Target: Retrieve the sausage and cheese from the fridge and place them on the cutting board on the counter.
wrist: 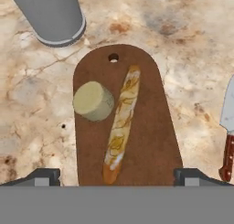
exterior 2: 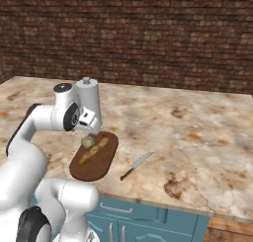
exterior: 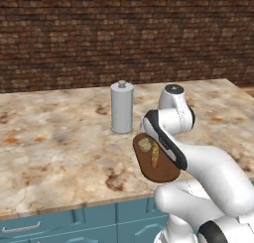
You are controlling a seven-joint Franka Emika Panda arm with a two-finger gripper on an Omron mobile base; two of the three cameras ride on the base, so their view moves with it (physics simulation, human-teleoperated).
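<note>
The dark brown oval cutting board (wrist: pixel 151 141) lies on the marbled counter (exterior: pixel 59 138) near its front edge. On the board rests the tan-yellow round cheese (wrist: pixel 93 101), apart from the longer tan bread-like sausage (wrist: pixel 121 122) lying lengthwise beside it. My gripper (wrist: pixel 117 176) hangs above the board, open, with nothing between its fingers. The right base view shows the gripper (exterior 2: pixel 91 130) directly over the cheese (exterior 2: pixel 88 141). In the left base view my arm covers part of the board (exterior: pixel 158 175). The fridge is out of view.
A tall grey cylinder canister (exterior: pixel 121 107) stands just behind the board. A small brown-handled knife (exterior 2: pixel 136 166) lies on the counter to the board's right. A brick wall runs behind the counter; teal cabinet fronts (exterior: pixel 59 224) sit below.
</note>
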